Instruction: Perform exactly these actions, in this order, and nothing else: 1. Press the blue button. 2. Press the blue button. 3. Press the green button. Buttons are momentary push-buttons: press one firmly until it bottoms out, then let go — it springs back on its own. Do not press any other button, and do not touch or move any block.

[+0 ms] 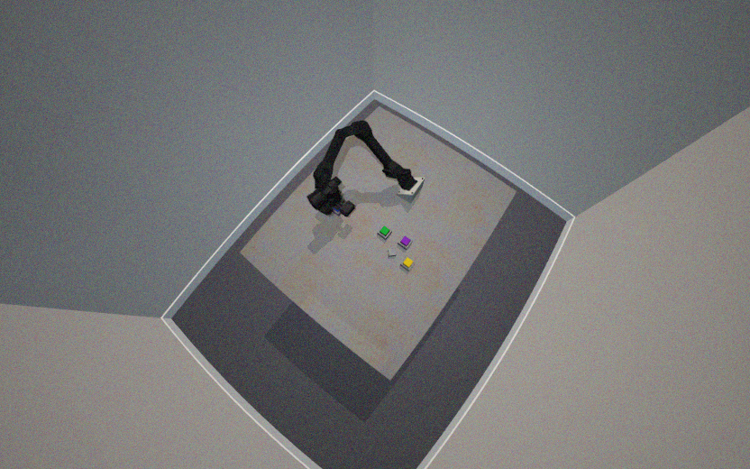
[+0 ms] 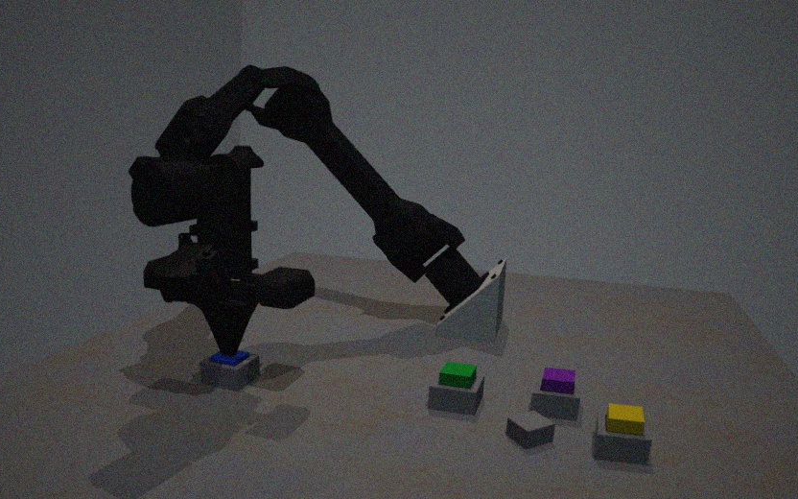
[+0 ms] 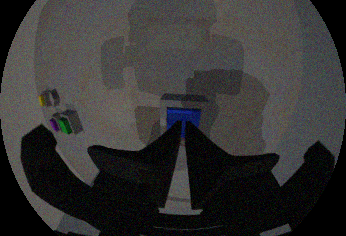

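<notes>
The blue button [image 1: 336, 210] [image 2: 222, 358] [image 3: 184, 115] sits in a grey housing under my fingertips. Its cap is pushed down, nearly level with the housing rim in the exterior view. My gripper [image 2: 229, 354] [image 3: 183, 124] is shut with nothing between the fingers, and its tips rest on the blue cap. The tips hide part of the cap. In the top view the arm covers part of the button. The green button [image 1: 384, 231] [image 2: 457, 374] [image 3: 65, 125] stands to the right in the exterior view, with its cap raised.
A purple button [image 1: 405, 241] [image 2: 558, 380] [image 3: 54, 124] and a yellow button [image 1: 407, 262] [image 2: 624, 418] [image 3: 42, 100] stand beyond the green one, caps raised. A small grey block [image 1: 391, 253] [image 2: 529, 429] lies near them. The white arm mount [image 1: 411, 189] [image 2: 480, 315] is behind.
</notes>
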